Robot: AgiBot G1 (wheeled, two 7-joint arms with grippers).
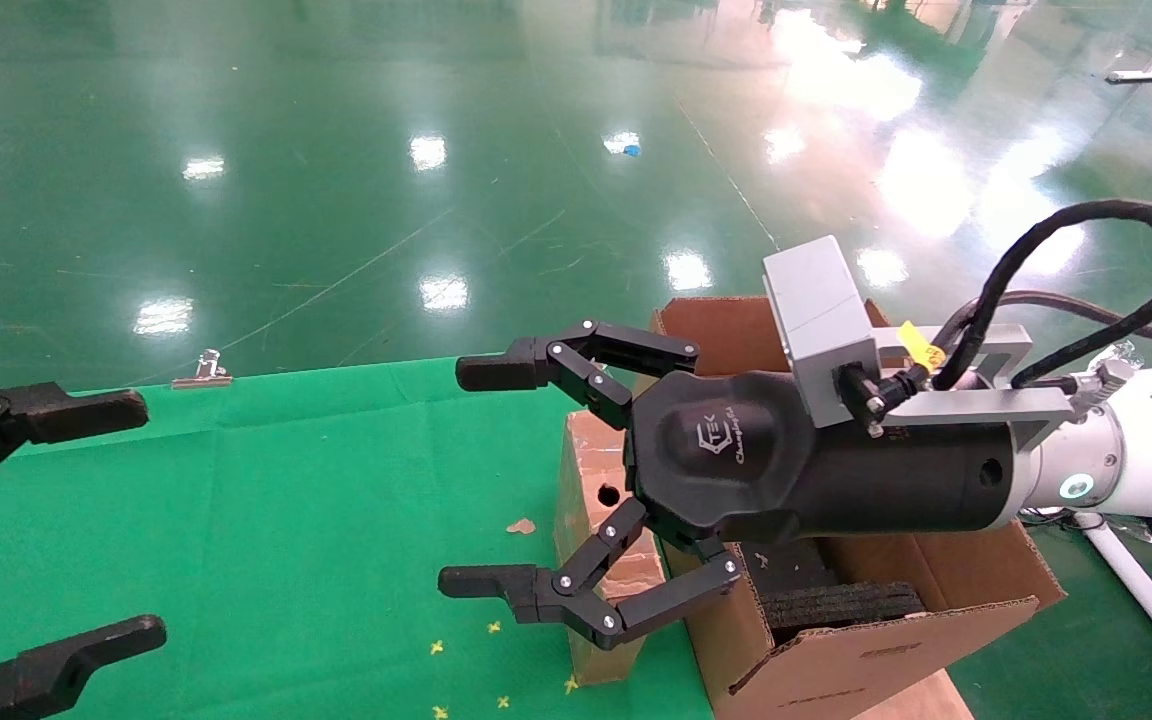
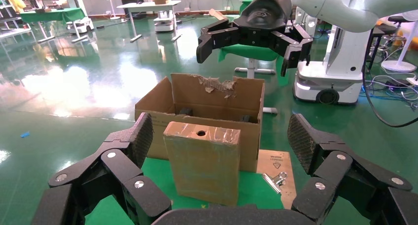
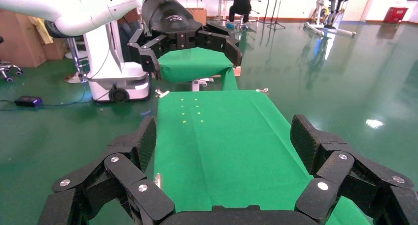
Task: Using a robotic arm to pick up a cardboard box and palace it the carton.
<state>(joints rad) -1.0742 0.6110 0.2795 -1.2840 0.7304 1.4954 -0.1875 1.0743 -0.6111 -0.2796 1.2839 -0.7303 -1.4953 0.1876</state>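
Observation:
The small cardboard box (image 1: 588, 478) stands upright on the green cloth, against the outer wall of the carton (image 1: 866, 650). The left wrist view shows the box (image 2: 202, 161), its round hole on top, in front of the carton (image 2: 212, 99), which has a torn flap and black foam inside. My right gripper (image 1: 481, 478), on the white robotic arm (image 1: 1136, 450), is open and empty, hovering above the box and the carton's edge; it also shows in the left wrist view (image 2: 254, 38). My left gripper (image 1: 126, 525) is open and empty, facing the box from a distance.
A green cloth (image 1: 286, 520) covers the table. A binder clip (image 1: 203, 370) lies at its far edge; another clip (image 2: 273, 178) lies on a flat cardboard piece (image 2: 276, 158) beside the carton. A white frame (image 1: 1136, 590) stands at the right.

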